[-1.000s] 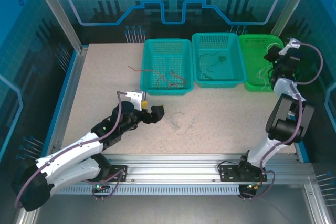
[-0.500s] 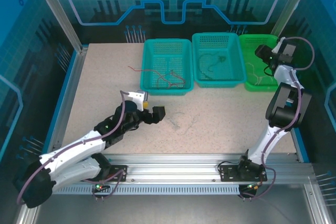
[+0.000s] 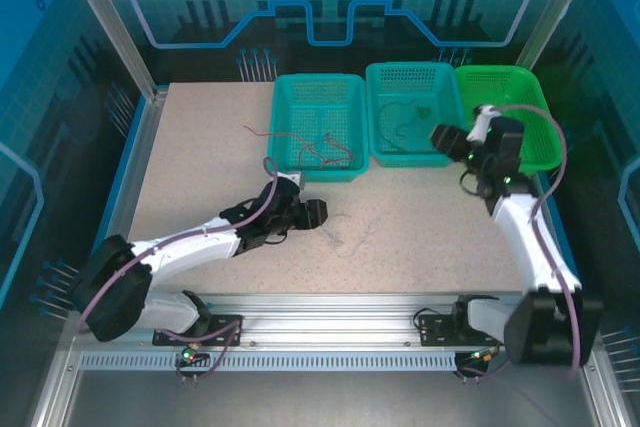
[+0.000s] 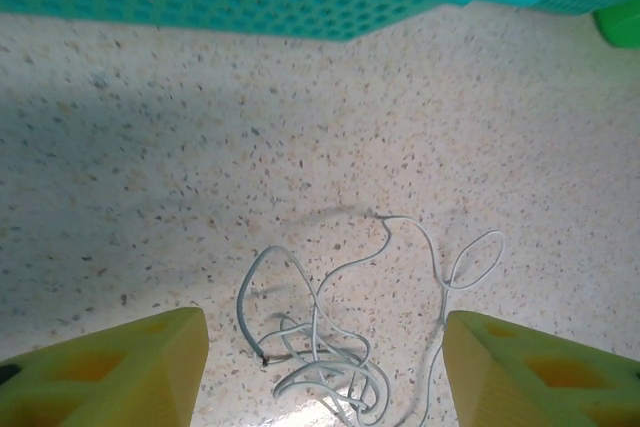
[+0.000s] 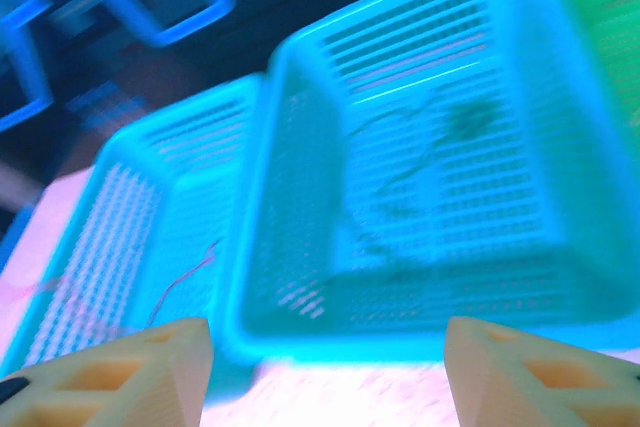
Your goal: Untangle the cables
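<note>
**Figure. Top and wrist views of the wire-sorting bench.** The left end effector (image 3: 316, 213) lies low over the bench (image 3: 200, 167). Its yellow fingers (image 4: 120, 367) are parted and released, holding nothing. A knot of pale wires (image 4: 330, 372) rests on the bench between and just ahead of them.

The right end effector (image 3: 447, 139) hovers at the front rim of the middle teal basket (image 3: 372, 112), jaws likewise apart and empty; its wrist view is blurred. A dark wire (image 3: 400, 125) lies inside that basket. Red wires (image 3: 335, 150) lie in the left teal basket (image 3: 318, 78), one strand reaching out onto the bench at its left. The green basket (image 3: 500, 70) stands at the right.

Step in hand, as judged: drawing one strand out of the pale knot. The fingers should close on a single free loop at the knot's edge, not on its dense middle. They need to press right down to the bench, since the wire is hair-thin. A slow lift would let the other strands slide off rather than tighten.

No brand, label or writing is legible; the back panel (image 3: 330, 7) bears a gear and circuit-line pattern.
</note>
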